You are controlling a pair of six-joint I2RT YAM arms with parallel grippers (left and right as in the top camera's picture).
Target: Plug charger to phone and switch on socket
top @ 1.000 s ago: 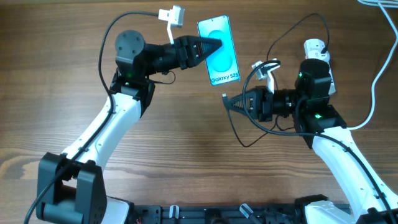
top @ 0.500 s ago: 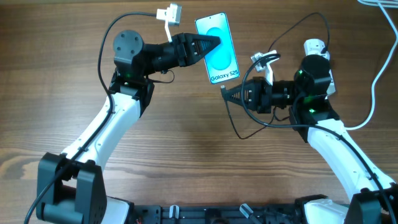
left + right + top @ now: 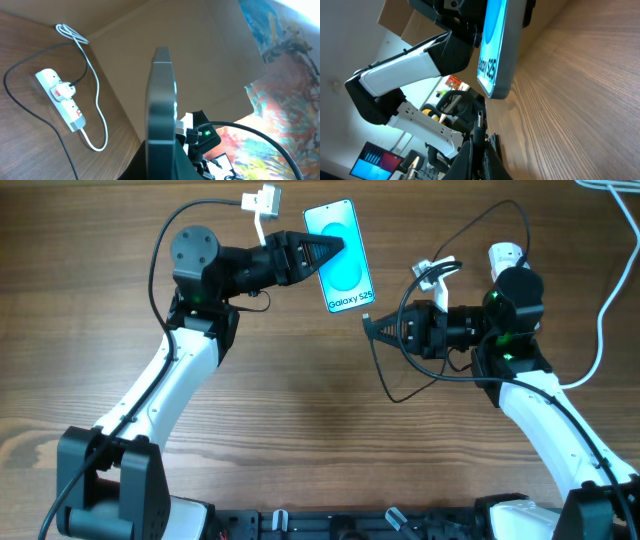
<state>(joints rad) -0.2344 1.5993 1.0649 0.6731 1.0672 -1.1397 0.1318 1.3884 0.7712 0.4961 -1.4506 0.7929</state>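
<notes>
Premises: a robotics test bench in a lab or workroom, not a home.

Evidence:
- A left arm [image 3: 165, 395] and a right arm [image 3: 560, 430] stand by a black rail [image 3: 330, 525] at the edge of a wood-grain tabletop [image 3: 300, 430], with loose cabling around them.
- Beyond the left tool [image 3: 338, 248], a plain cardboard panel [image 3: 200, 60] screens the bench. A brightly coloured sheet [image 3: 290, 75] lies to its right.
- Beyond the right tool [image 3: 368, 323], to its left, a lit monitor [image 3: 377, 157] sits below a white wall [image 3: 350, 45].
- A socket [image 3: 62, 97] lies on the tabletop, left of the left tool.
</notes>
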